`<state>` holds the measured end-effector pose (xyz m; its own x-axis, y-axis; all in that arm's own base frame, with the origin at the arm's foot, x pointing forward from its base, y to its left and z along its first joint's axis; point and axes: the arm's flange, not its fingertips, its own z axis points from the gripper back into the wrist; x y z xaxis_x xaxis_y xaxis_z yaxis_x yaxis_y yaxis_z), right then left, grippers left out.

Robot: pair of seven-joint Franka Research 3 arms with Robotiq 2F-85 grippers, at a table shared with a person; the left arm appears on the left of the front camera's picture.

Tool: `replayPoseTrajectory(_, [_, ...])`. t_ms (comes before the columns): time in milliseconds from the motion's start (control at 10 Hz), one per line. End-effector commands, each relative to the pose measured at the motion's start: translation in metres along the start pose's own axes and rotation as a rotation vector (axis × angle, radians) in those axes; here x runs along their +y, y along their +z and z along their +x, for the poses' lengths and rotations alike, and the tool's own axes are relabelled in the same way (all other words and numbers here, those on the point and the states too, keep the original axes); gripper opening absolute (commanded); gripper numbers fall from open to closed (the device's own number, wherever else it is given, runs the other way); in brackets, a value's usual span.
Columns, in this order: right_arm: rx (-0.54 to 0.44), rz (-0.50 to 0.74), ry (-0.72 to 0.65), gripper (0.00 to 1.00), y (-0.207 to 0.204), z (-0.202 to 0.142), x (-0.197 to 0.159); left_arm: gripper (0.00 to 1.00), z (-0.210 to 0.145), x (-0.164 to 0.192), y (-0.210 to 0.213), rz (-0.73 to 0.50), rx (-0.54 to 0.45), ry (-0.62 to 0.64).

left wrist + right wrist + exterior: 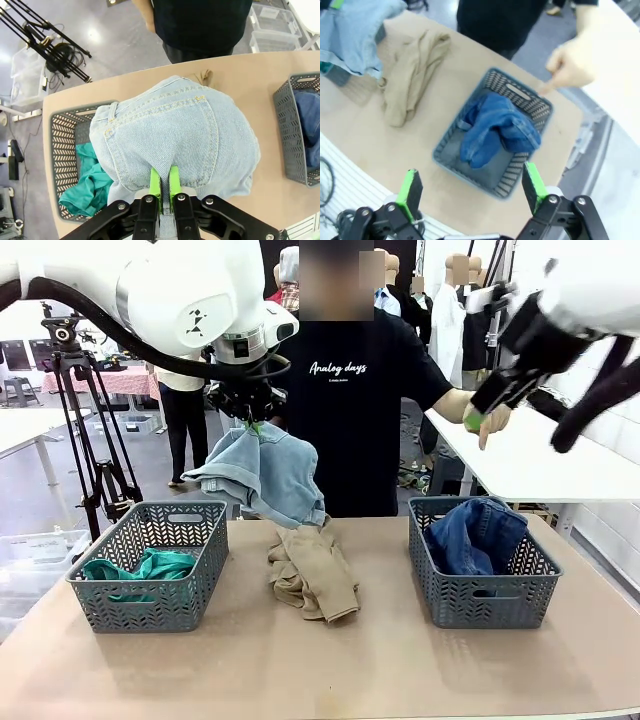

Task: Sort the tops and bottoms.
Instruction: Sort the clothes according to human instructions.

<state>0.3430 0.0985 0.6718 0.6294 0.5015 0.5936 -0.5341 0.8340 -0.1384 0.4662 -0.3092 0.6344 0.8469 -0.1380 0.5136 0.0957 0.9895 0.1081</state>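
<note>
My left gripper (252,426) (164,187) is shut on the pale denim shorts (265,475) (175,130), which hang above the table between the left basket and the middle. The tan top (312,575) (410,77) lies crumpled on the table centre, just below the hanging shorts. The teal top (140,568) (87,182) sits in the left grey basket (150,612). Dark blue shorts (478,535) (495,130) lie in the right grey basket (480,608) (445,152). High above that basket, my right gripper (472,187) (480,412) is open and holds nothing.
A person in a black T-shirt stands at the far side. One hand (492,422) (570,65) hangs near my right gripper, a finger pointing down at the right basket. A white table (540,465) stands at the right, a tripod (95,440) behind the left.
</note>
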Motion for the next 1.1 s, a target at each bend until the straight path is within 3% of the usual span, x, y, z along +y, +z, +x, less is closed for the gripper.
replayPoseTrajectory(0, [-0.007, -0.050, -0.054, 1.00, 0.007, -0.024, 0.000, 0.00, 0.002, 0.004, 0.004, 0.005, -0.010, 0.000])
replayPoseTrajectory(300, [0.006, 0.022, -0.137, 1.00, -0.012, -0.039, -0.024, 0.00, 0.002, 0.004, 0.004, 0.005, -0.010, 0.000])
replayPoseTrajectory(400, [-0.006, -0.030, -0.069, 1.00, 0.016, -0.030, -0.011, 0.00, 0.002, 0.004, 0.004, 0.005, -0.010, 0.000])
replayPoseTrajectory(600, [-0.006, -0.030, -0.069, 1.00, 0.016, -0.030, -0.011, 0.00, 0.000, 0.000, 0.000, 0.000, 0.000, 0.000])
replayPoseTrajectory(800, [-0.006, -0.030, -0.069, 1.00, 0.016, -0.030, -0.011, 0.00, 0.015, -0.051, 0.032, -0.240, -0.061, -0.002])
replayPoseTrajectory(1000, [-0.006, -0.030, -0.069, 1.00, 0.016, -0.030, -0.011, 0.00, 0.013, -0.096, 0.035, -0.360, -0.017, -0.043])
